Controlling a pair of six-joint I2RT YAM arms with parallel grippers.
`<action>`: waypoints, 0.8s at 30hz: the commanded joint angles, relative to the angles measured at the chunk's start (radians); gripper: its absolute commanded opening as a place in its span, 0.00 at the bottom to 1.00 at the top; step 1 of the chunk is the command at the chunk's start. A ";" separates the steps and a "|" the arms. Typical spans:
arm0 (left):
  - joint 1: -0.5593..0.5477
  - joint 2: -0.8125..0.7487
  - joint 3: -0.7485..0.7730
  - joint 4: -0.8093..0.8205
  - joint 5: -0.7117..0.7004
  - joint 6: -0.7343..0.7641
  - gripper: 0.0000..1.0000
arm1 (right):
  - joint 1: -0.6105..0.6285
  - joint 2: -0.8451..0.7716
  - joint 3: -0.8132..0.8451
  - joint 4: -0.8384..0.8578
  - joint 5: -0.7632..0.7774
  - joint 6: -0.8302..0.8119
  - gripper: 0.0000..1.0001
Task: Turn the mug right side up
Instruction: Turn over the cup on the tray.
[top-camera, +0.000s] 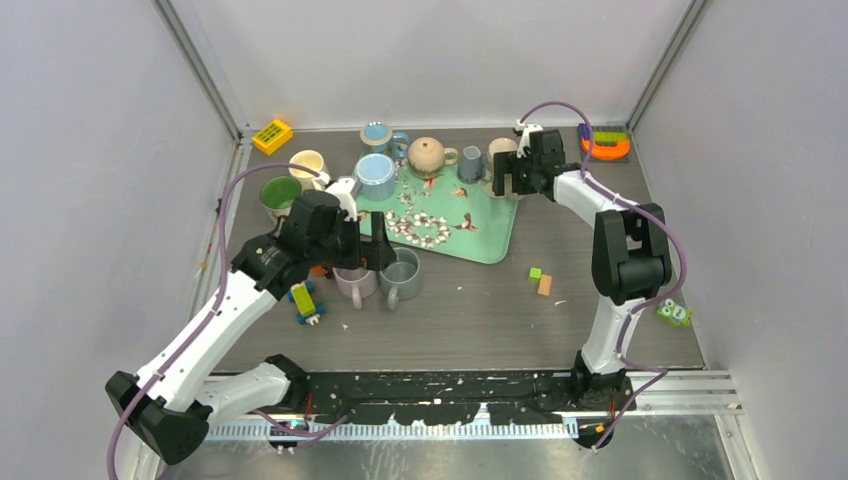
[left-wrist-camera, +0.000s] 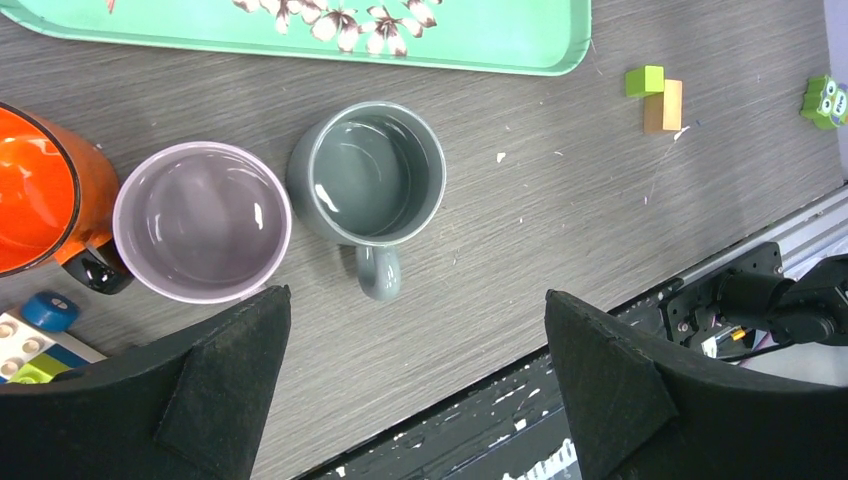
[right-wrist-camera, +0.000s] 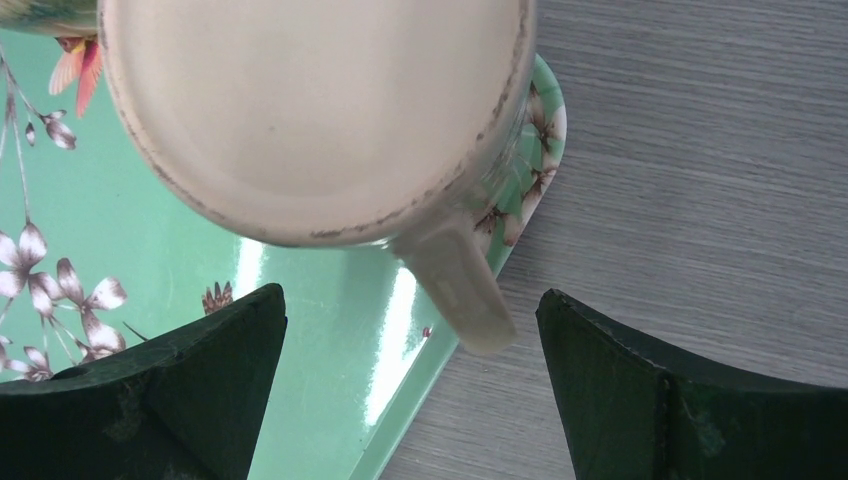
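Right wrist view: cream mug base-up on tray corner, just ahead of right claw, jaws apart, empty. Grasp, flip and set-down all seem left. Left claw apart above upright grey mug.

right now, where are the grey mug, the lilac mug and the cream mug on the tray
grey mug (left-wrist-camera: 372, 178), left wrist view, inside bottom
lilac mug (left-wrist-camera: 200, 222), left wrist view, inside bottom
cream mug (right-wrist-camera: 310, 100), right wrist view, middle of the flat pale face turned up
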 joint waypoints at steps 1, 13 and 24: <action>0.006 -0.014 -0.012 0.006 0.025 0.007 1.00 | 0.016 -0.015 0.031 0.037 0.007 -0.019 0.99; 0.006 0.007 -0.023 0.035 0.050 -0.018 1.00 | 0.157 -0.076 -0.022 0.018 0.090 0.059 0.94; 0.006 0.004 -0.040 0.044 0.053 -0.035 1.00 | 0.159 -0.029 0.113 -0.123 0.349 0.170 0.84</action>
